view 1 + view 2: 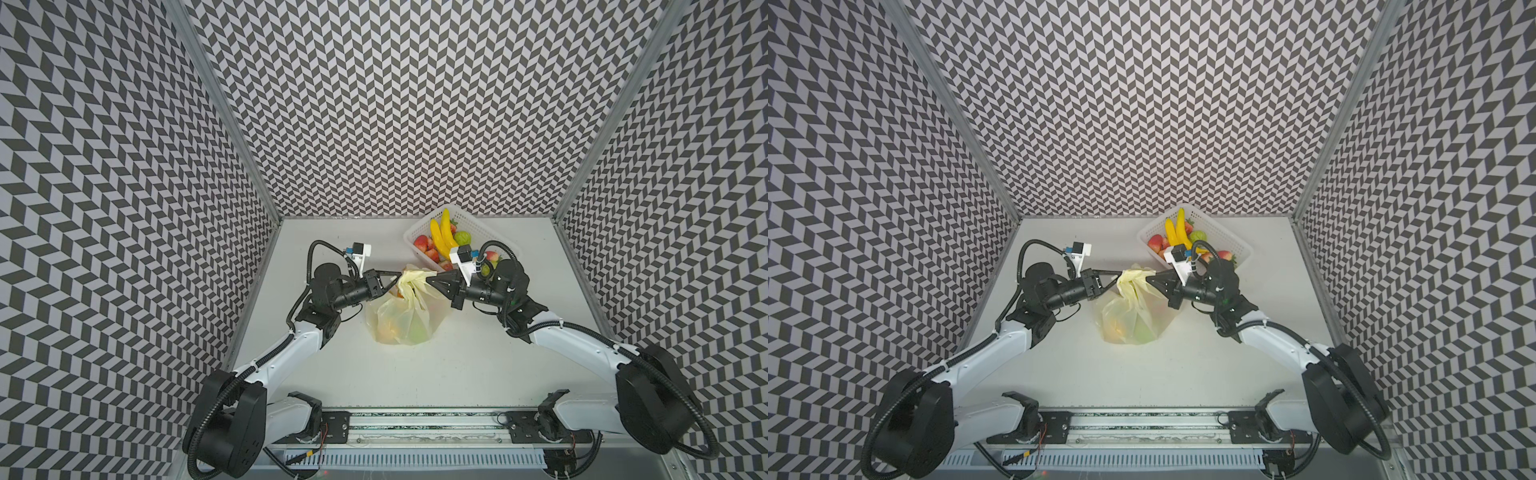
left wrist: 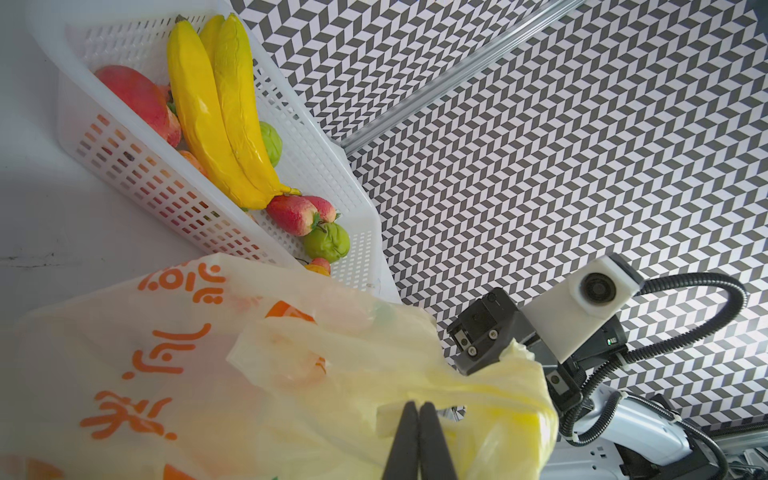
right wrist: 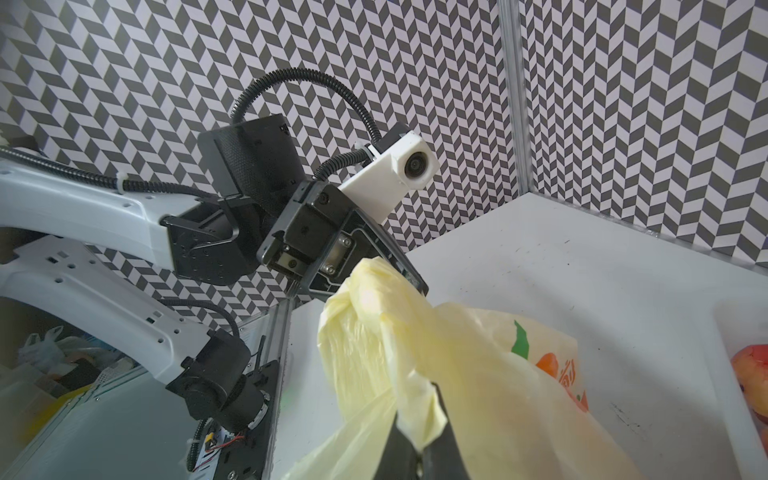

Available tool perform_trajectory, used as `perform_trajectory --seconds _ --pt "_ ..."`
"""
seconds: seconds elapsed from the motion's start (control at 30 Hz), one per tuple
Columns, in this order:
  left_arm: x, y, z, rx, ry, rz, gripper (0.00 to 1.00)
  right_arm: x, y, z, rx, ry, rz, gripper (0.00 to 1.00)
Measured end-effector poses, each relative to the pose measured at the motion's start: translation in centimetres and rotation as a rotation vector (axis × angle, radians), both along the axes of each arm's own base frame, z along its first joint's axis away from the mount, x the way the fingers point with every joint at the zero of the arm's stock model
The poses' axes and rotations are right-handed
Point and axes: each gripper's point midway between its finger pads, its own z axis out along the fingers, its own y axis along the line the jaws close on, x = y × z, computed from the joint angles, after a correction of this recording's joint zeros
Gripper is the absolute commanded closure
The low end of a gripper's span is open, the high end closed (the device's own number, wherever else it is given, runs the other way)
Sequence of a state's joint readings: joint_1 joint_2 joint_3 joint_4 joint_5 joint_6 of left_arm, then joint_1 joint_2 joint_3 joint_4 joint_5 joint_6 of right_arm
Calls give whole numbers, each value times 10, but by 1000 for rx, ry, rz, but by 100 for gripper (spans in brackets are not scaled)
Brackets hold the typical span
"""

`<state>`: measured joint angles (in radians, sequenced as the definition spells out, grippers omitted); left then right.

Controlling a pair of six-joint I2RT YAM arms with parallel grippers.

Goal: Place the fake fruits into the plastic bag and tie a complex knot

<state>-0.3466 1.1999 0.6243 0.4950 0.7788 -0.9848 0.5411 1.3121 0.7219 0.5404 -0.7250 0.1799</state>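
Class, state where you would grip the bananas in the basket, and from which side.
Across the middle of the bananas, from above: they lie on top in the basket, long and narrow, and its walls block a sideways approach.

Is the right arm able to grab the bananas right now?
Probably not yet: the right claw is shut on the bag. The bananas lie uncovered in the basket nearby.

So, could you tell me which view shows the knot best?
The right wrist view: the bunched plastic sits close up, no knot plain in it. The left wrist view shows crumpled yellow plastic past the left gripper. In both top views it is small, between that and the right gripper.
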Motion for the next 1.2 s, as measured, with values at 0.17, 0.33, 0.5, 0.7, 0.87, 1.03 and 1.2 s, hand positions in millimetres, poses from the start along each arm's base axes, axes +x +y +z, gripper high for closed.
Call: perform_trajectory --seconds 0.17,0.33,0.5,0.7,0.87,1.03,1.2 --pt "3 8 3 17 -23 39 100 1 -6 1 -23 0 -44 100" --pt "9 23 6 35 -47 94 100 4 -15 0 -53 12 -104 100" --pt "9 25 4 50 -49 99 100 4 -22 0 -72 15 -149 96" --pt "12 30 -1 69 -41 124 100 5 -26 -4 -99 9 -177 100" --pt "15 36 -2 84 -42 153 100 10 -33 -9 -128 19 -224 100" --pt "18 49 -2 100 -54 203 100 13 -42 -17 -151 40 -283 100" --pt "21 60 -8 127 -65 244 100 17 -52 -36 -187 85 -343 100"
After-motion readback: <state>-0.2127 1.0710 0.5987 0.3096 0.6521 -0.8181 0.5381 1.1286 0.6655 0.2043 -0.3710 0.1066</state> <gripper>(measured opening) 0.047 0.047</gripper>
